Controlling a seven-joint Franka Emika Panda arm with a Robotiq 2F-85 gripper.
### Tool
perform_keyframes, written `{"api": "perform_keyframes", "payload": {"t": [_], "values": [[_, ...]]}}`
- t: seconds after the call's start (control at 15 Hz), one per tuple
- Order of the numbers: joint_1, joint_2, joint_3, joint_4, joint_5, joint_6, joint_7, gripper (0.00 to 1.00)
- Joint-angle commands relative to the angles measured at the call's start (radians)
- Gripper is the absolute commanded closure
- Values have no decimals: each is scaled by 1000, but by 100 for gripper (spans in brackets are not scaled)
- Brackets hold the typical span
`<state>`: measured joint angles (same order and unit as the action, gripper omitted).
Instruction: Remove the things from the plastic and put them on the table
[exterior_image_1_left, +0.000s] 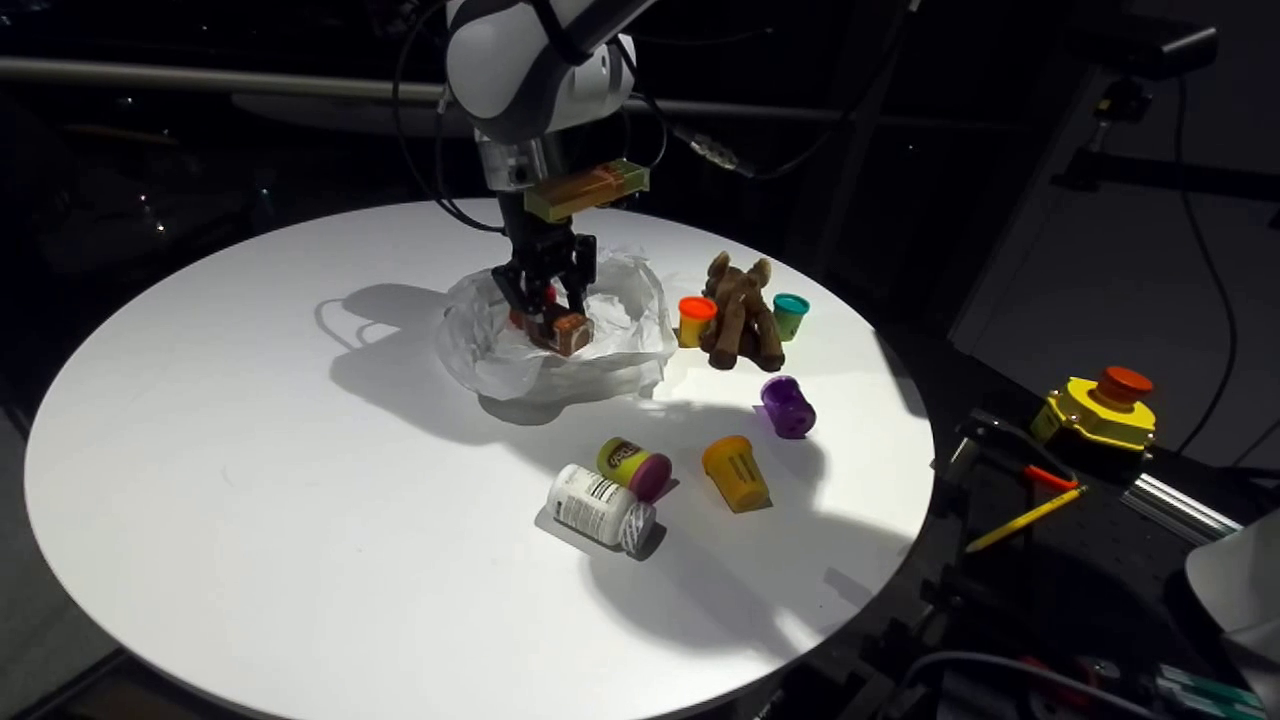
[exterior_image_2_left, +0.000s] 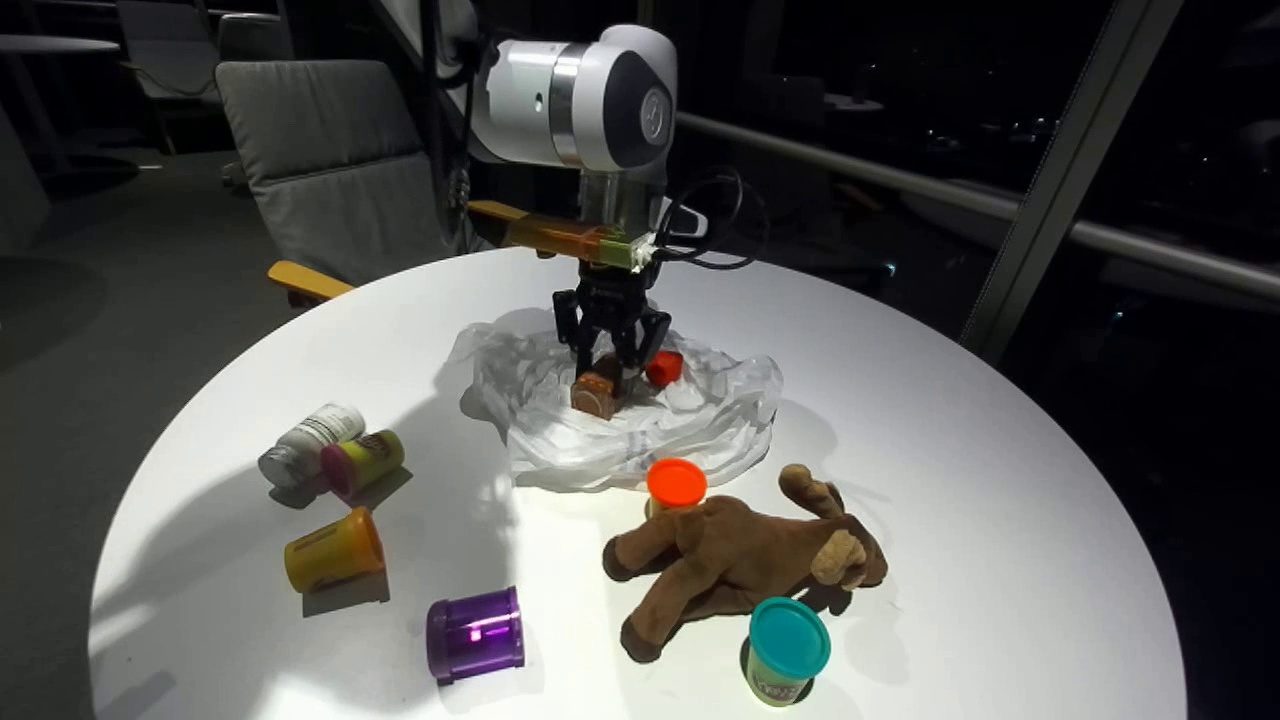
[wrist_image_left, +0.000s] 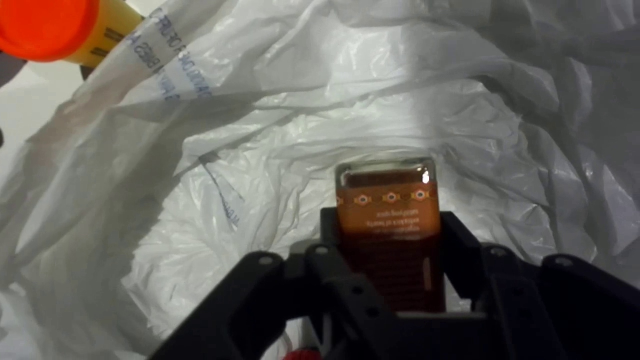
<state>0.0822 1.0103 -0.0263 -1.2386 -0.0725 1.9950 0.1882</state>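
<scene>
Occupying the plastic bag (exterior_image_2_left: 560, 440) was one brown bottle (wrist_image_left: 392, 240), pinched on both sides by the end effector (wrist_image_left: 390, 224), with one red piece (exterior_image_2_left: 664, 367) nearby. Outside, on the table (exterior_image_1_left: 300, 560), were one plush animal (exterior_image_2_left: 740, 555) between an orange-lidded tub (exterior_image_1_left: 694, 320) and a teal-lidded tub (exterior_image_2_left: 788, 645), both upright; on their sides, one purple tub (exterior_image_2_left: 475, 635), one orange tub (exterior_image_2_left: 335, 550), one pink-lidded tub (exterior_image_2_left: 365, 462), one white bottle (exterior_image_2_left: 315, 440).

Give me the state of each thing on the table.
Brown bottle: clamped in gripper
Plastic bag: open, wrinkled
Red object: partly hidden
Plush animal: lying
Orange-lidded tub: upright
Teal-lidded tub: upright
Pink-lidded tub: lying
Yellow tub: lying
Purple container: lying
White bottle: lying, capped
</scene>
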Motion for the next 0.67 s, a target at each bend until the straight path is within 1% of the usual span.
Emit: {"api": "perform_keyframes", "payload": {"t": [0.0, 0.33, 0.6], "values": [[-6, -21, 2, 20, 19, -18, -5, 74], [11, -171, 11, -121, 18, 22, 5, 74], [65, -297, 57, -282, 11, 73, -1, 74]]}}
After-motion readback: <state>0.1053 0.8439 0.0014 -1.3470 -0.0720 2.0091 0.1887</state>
